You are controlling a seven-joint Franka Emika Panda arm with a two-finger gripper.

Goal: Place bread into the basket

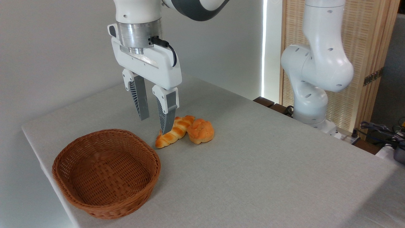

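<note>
Bread (201,130) sits touching the braided loaf (174,131) on our desk (253,164); jaws fully open, empty, above. We risk grabbing the loaf instead; basket (106,172) empty.

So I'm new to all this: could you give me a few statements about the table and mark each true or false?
1. The basket is empty. True.
2. The gripper holds the round bun. False: it is open and holds nothing.
3. The bun touches the braided loaf. True.
4. The bun is already in the basket. False: it lies on the table.
</note>
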